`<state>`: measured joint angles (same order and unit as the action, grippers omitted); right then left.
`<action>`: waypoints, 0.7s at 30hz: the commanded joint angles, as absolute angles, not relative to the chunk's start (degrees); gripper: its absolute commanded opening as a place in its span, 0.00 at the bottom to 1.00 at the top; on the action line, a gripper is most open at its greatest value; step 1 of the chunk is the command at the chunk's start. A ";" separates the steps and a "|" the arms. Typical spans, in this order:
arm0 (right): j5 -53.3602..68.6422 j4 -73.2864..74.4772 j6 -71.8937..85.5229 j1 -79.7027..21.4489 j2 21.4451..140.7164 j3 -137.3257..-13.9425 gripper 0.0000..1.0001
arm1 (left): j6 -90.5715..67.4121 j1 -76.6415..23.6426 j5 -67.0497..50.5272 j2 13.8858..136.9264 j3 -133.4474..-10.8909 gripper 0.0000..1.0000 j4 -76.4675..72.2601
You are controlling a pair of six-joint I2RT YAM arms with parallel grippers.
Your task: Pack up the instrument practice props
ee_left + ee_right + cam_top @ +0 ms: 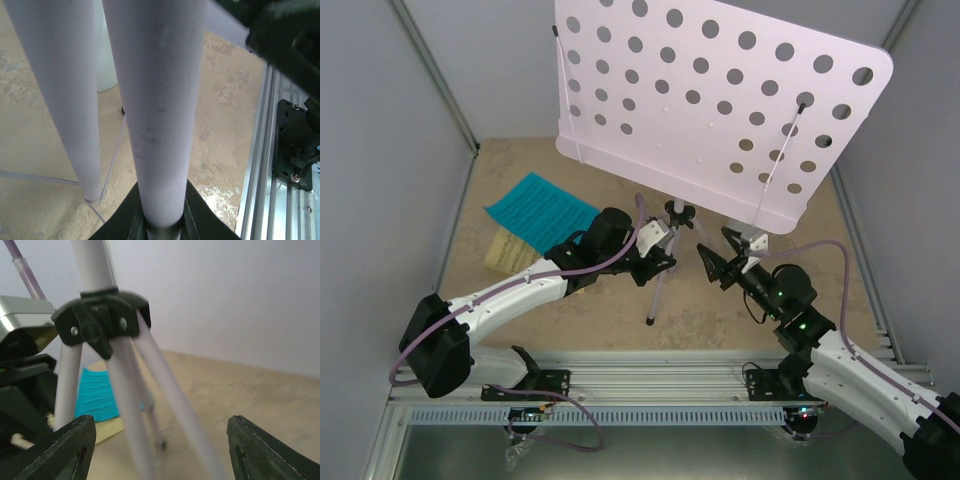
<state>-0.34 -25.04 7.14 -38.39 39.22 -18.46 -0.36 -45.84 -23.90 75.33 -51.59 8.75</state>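
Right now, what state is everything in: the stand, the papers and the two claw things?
music stand: upright, tripod legs spread.
cyan sheet: lying flat on the table, overlapping the yellow one.
yellow sheet: flat, partly covered by the cyan sheet.
left tool: shut on one leg of the music stand.
right tool: open beside the tripod, holding nothing.
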 commanded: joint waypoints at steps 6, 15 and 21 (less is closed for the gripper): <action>7.37 -31.95 60.08 -38.32 36.22 -15.48 0.80 | 0.57 -45.44 -23.55 74.27 -52.66 0.00 9.39; 11.23 -39.07 86.98 -38.32 43.74 -19.00 0.84 | 0.61 -45.61 -23.62 73.59 -52.48 0.00 9.27; 13.88 -37.90 88.90 -38.33 50.20 -24.93 0.84 | 0.67 -46.16 -22.99 73.48 -52.45 0.00 9.62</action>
<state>11.25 -36.01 83.15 -38.39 47.44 -20.60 -0.36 -45.87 -23.86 75.18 -51.59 8.88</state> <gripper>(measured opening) 0.842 0.148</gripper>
